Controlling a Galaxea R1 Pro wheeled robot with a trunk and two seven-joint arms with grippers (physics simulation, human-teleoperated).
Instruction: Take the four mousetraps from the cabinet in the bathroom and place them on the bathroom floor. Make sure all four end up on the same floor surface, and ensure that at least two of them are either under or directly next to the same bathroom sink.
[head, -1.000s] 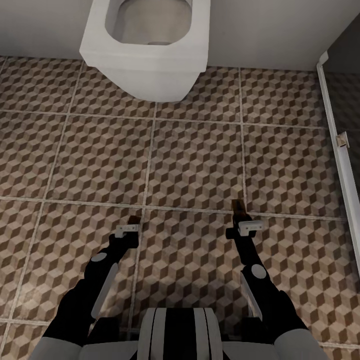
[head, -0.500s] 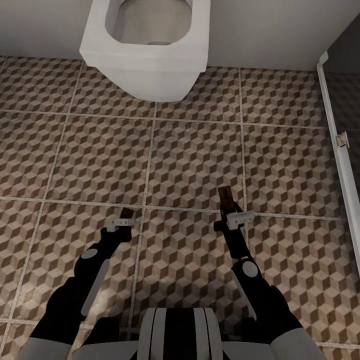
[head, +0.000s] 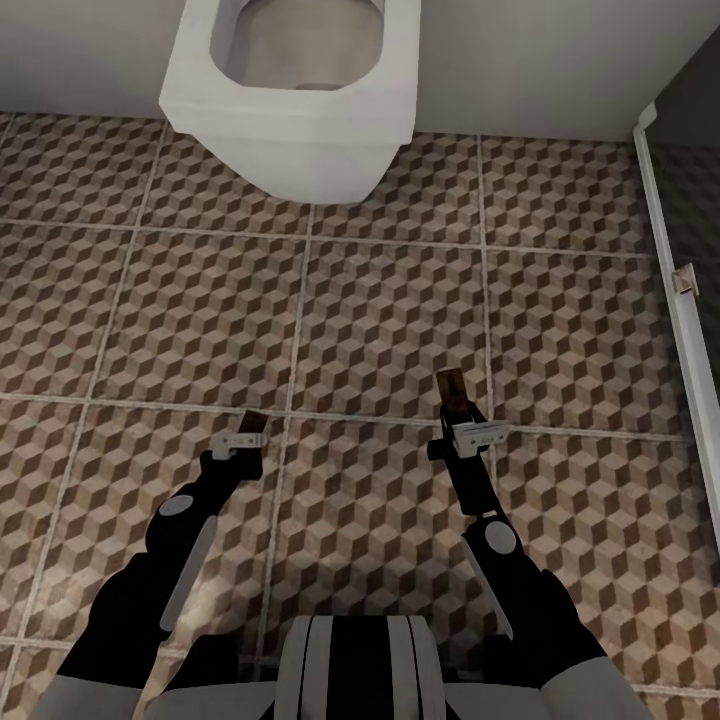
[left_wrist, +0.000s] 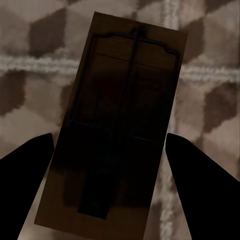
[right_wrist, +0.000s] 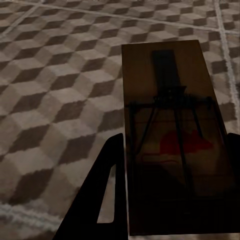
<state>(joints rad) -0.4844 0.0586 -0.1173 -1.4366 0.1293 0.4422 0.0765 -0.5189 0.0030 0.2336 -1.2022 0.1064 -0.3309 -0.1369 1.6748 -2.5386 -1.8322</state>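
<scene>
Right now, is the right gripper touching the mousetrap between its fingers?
Touching. In the right wrist view the mousetrap sits between the right gripper's fingers, its long edges flush against both, with no gap visible.

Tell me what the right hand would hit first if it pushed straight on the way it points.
Most likely the tiled floor. The right hand holds a mousetrap that sticks out past its fingers, so the trap's far end would touch the tiles first. The toilet lies farther ahead; depth is unclear.
</scene>
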